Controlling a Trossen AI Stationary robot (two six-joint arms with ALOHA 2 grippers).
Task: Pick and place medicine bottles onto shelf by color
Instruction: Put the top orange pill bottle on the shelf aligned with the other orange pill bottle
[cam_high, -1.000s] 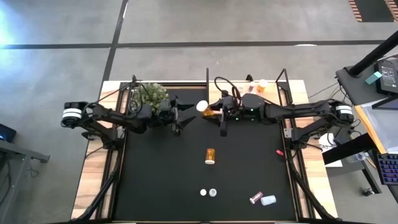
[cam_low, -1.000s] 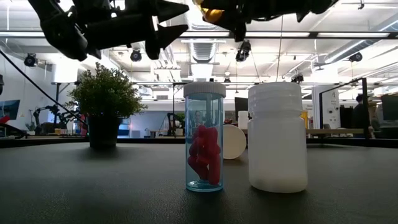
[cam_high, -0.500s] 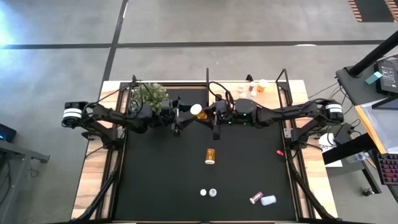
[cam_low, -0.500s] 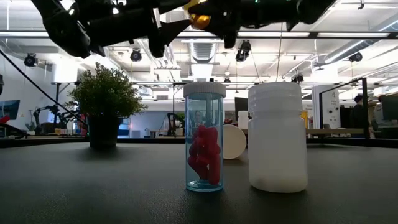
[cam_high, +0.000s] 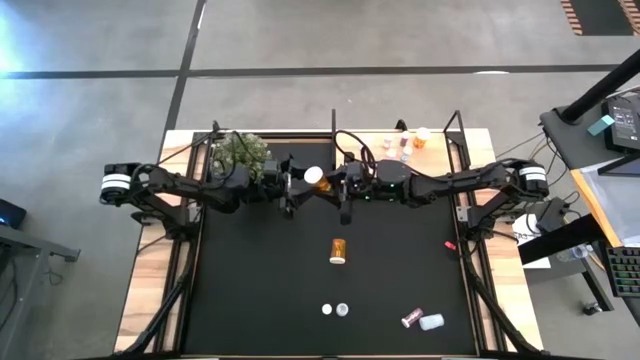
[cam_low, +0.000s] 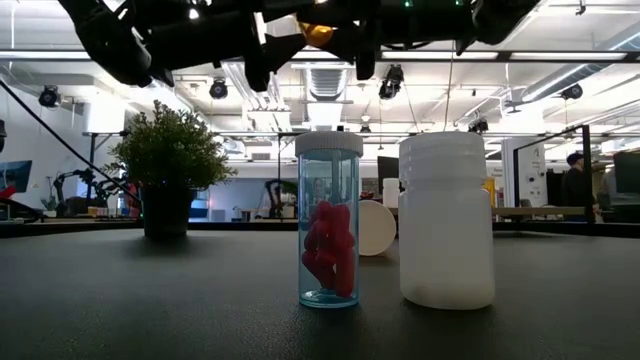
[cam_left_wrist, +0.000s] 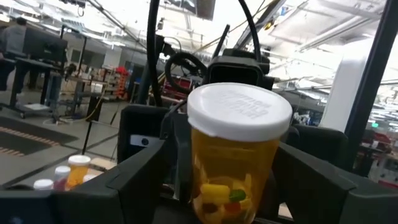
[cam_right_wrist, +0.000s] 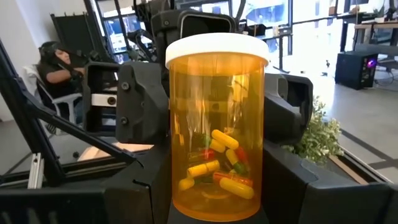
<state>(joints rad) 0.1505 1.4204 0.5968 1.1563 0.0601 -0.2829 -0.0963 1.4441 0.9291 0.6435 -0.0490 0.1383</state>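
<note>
Overhead, the black table (cam_high: 260, 290) carries most bottles loose: an orange one (cam_high: 338, 250), two small ones (cam_high: 334, 310) and a pair near the front (cam_high: 424, 321). Only a few (cam_high: 405, 143) stand on the shelf (cam_high: 480, 150), so most sorting remains. Mid-air, the right gripper (cam_high: 335, 186), jaws clamped, holds an amber bottle (cam_high: 317, 179) between the left gripper's (cam_high: 290, 188) parted jaws.

Translucent orange plastic pill bottle (cam_right_wrist: 216, 134) with white cap, yellow, red and green capsules inside. Black matte table mat (cam_high: 260, 280), light wooden table border. Clear bluish vial (cam_low: 329, 220) holding red pills, white cap. Opaque white plastic bottle (cam_low: 446, 220). Green potted plant (cam_low: 168, 165), dark pot.
</note>
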